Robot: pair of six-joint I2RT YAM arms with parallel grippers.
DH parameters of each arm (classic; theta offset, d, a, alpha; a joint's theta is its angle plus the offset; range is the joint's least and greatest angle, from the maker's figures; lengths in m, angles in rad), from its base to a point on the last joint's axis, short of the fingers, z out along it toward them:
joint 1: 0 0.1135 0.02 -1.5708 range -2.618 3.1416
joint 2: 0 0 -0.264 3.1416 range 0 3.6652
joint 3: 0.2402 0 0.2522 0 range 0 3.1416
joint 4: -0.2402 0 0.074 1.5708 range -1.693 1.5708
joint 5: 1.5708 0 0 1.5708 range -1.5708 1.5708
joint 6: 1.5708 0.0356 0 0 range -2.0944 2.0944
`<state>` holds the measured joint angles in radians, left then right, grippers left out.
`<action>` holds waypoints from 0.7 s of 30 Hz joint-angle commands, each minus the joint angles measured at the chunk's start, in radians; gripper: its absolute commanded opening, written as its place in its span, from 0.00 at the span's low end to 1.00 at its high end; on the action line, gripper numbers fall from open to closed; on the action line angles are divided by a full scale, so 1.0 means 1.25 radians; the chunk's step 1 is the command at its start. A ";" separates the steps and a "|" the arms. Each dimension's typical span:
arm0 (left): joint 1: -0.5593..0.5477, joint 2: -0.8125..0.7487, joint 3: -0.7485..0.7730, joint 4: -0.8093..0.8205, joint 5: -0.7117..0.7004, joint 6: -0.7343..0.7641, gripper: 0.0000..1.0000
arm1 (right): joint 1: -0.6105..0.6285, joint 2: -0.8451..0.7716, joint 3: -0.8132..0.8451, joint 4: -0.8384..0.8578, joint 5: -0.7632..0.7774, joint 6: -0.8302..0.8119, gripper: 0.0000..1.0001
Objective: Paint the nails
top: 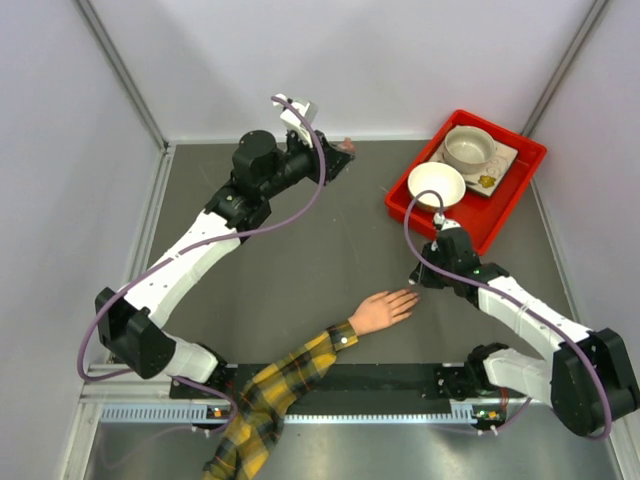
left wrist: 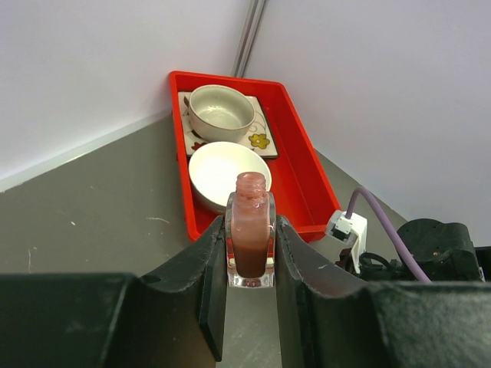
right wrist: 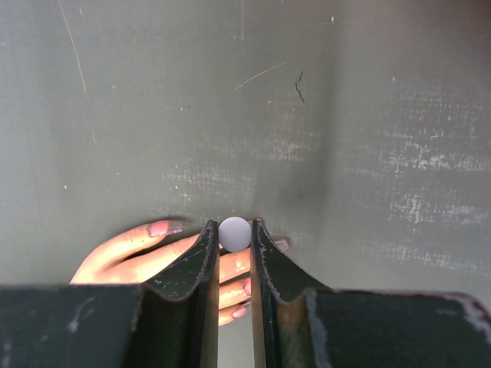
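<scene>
Count on inspection: one hand [top: 382, 310], four nails [right wrist: 165, 228] visible; one tray [top: 497, 212]; two bowls [top: 437, 185]; one plate [top: 492, 180]; one bottle [left wrist: 251, 247]; one bottle cap; two grippers, namely left gripper [left wrist: 251, 228] and right gripper [right wrist: 234, 225].

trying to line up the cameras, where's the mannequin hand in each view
top external: mannequin hand lower centre, at the end of the plaid sleeve.
left wrist: not in it.
right wrist: mannequin hand bottom left, partly behind the right gripper.
shared landmark: grey tabletop, in all three.
</scene>
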<state>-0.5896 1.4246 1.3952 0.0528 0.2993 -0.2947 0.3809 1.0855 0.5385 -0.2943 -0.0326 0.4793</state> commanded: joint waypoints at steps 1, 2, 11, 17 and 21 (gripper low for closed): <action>0.005 0.009 0.039 0.050 0.012 -0.010 0.00 | -0.011 0.009 0.038 0.031 -0.013 -0.013 0.00; 0.007 0.009 0.040 0.050 0.013 -0.010 0.00 | -0.011 0.010 0.039 0.026 -0.012 -0.014 0.00; 0.007 0.015 0.041 0.052 0.018 -0.013 0.00 | -0.016 -0.001 0.037 0.013 -0.010 -0.015 0.00; 0.007 0.018 0.041 0.055 0.020 -0.021 0.00 | -0.021 0.000 0.033 0.012 -0.017 -0.015 0.00; 0.007 0.018 0.042 0.055 0.020 -0.021 0.00 | -0.024 -0.004 0.032 0.011 -0.014 -0.017 0.00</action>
<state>-0.5865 1.4494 1.4044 0.0528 0.3065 -0.3119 0.3679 1.0912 0.5388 -0.2932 -0.0467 0.4717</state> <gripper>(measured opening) 0.311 0.149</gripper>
